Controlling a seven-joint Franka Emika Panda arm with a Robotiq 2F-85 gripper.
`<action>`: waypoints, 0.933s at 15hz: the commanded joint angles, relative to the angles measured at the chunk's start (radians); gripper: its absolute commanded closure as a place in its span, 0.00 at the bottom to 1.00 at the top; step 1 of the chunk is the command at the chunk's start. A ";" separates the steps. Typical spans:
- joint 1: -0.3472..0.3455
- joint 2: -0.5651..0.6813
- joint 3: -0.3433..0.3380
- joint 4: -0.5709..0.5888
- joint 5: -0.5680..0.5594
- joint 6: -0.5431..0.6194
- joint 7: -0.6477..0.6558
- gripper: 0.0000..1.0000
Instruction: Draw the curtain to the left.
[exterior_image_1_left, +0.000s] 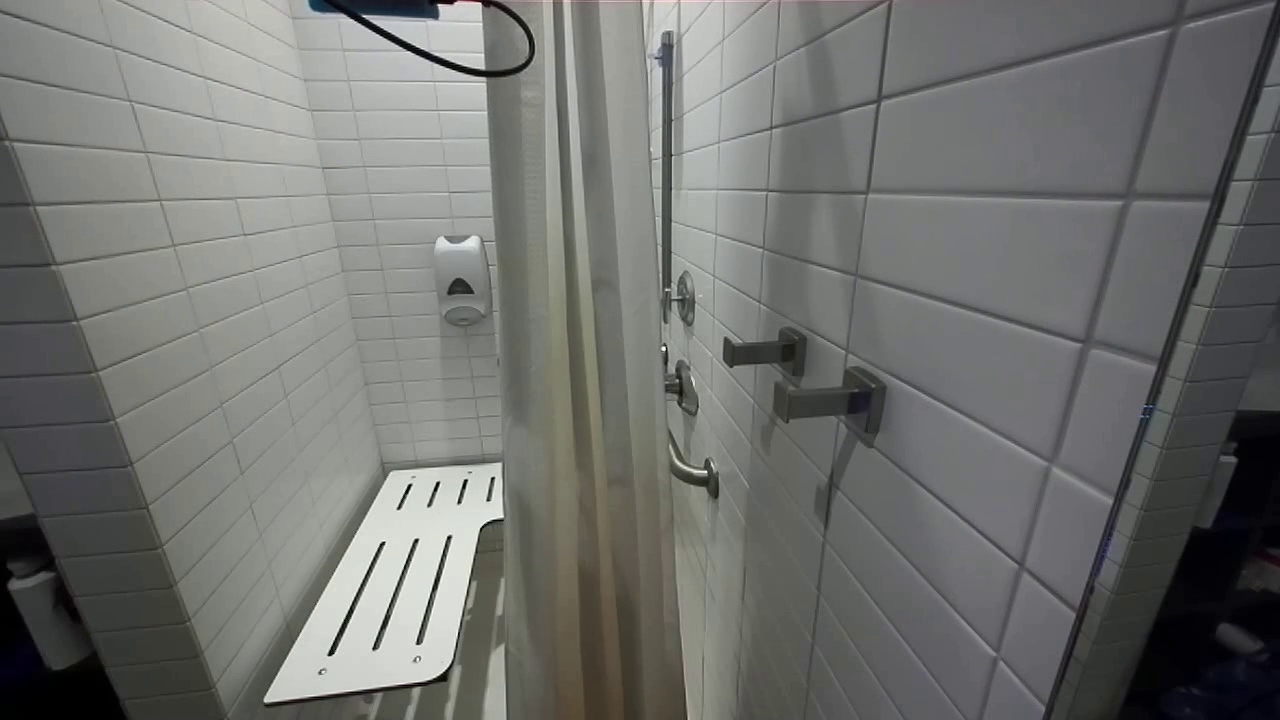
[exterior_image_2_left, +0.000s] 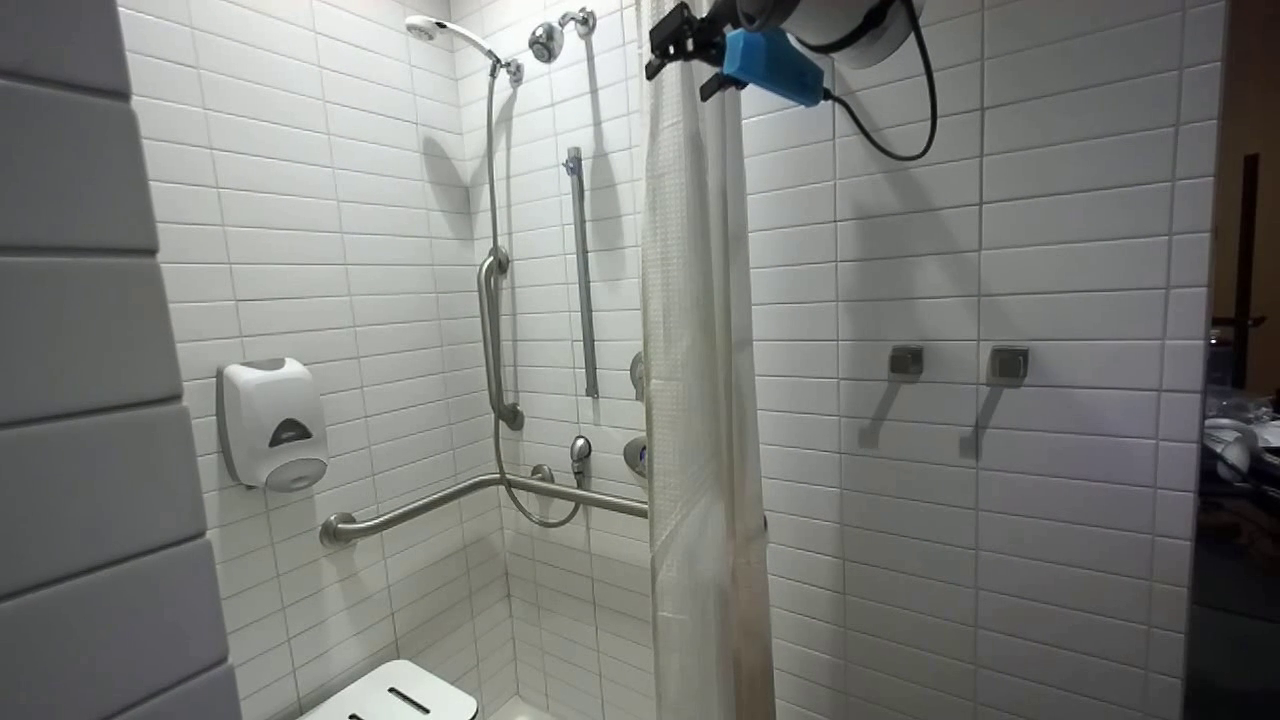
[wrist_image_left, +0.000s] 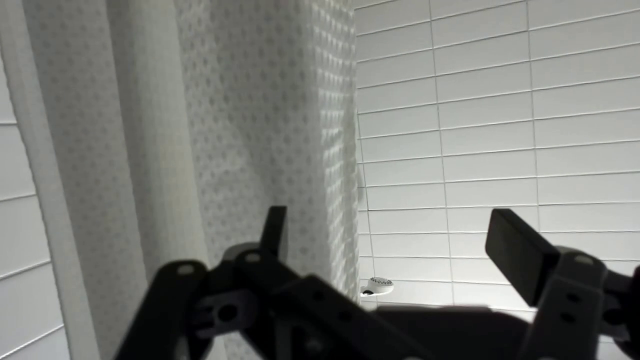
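The curtain (exterior_image_2_left: 692, 350) hangs bunched near the right tiled wall (exterior_image_1_left: 990, 260). The jaws stand wide and seem to straddle its free edge; best ease in until it sits deep between them, clamp, then pull slowly left.

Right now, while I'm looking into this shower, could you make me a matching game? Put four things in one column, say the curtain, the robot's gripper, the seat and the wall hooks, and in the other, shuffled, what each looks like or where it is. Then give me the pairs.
Things:
1. curtain
2. gripper
3. seat
4. hooks

Descriptions:
A. white and flat, with long slots cut in it
B. grey, side by side on the tiled wall
C. off-white, hanging in vertical folds
D. black and open

Right pairs: 1-C; 2-D; 3-A; 4-B
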 joint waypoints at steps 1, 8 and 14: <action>0.000 0.000 0.000 0.000 0.000 0.000 0.000 0.00; -0.028 0.109 0.001 0.168 0.002 0.003 0.040 0.00; -0.013 0.240 -0.046 0.371 0.092 -0.199 0.059 0.39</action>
